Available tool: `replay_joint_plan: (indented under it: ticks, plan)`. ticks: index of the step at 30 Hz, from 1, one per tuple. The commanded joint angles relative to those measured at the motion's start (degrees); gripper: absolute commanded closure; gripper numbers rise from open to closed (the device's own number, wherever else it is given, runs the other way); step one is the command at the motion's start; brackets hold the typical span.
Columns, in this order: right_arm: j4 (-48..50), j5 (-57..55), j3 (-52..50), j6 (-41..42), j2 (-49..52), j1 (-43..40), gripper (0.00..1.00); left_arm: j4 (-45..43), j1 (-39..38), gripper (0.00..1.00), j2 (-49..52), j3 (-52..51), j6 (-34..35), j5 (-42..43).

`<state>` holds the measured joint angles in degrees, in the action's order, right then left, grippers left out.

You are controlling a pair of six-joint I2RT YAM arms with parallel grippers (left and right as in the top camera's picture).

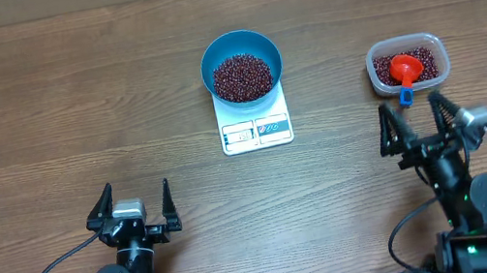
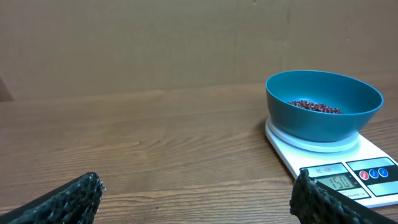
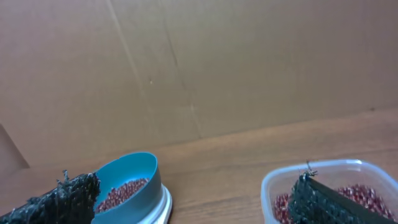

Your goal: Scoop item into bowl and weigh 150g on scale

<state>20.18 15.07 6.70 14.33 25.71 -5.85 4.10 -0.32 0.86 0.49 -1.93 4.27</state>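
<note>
The beans (image 1: 242, 77) lie as a maroon heap in the bowl (image 1: 238, 39), which sits centred on the far part of the scale (image 1: 256, 130), in the middle of the table (image 1: 72, 105). The scale's display (image 2: 341, 182) faces the near side and, in the left wrist view, appears to read 150, so the target weight looks reached. More beans fill the clear tub (image 1: 372, 72) well to the right, with a red scoop (image 1: 405, 69) resting in them, its blue-tipped handle pointing toward the near edge.

The step in hand looks like confirming the weight. To do it well, nothing should touch the bowl or the scale, since any nudge or pressure would upset the reading. Both arms should keep off the platform. If a correction were needed, it should be small: take the scoop by its handle and move only a few beans at a time, watching the display settle between pours.

The left gripper (image 1: 134, 189) sits near the table's near edge, left of the scale and well apart from the bowl, its jaws wide apart and holding nothing. The right gripper (image 1: 409, 112) is just on the near side of the tub, jaws also spread and empty, the scoop handle pointing at the gap between them. The bowl lies well to its left.
</note>
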Motion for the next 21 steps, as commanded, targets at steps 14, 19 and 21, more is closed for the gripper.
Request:
replay_joint_plan:
  ticks: [14,19,21]
  plan:
    - [-8.0,-2.21,-6.25,0.61,-12.22,0.96,0.0,0.15,0.28,0.0,-0.61,-0.22,-1.07,-0.22]
    - [-15.56,-7.98,-6.25,0.46,-18.14,4.37,0.0,0.15,0.28,0.0,-0.61,-0.22,-1.07,-0.22]
    - [-18.18,-9.51,-6.25,0.46,-20.26,5.2,0.0,0.15,0.31,0.0,-0.61,-0.22,-1.07,-0.22]
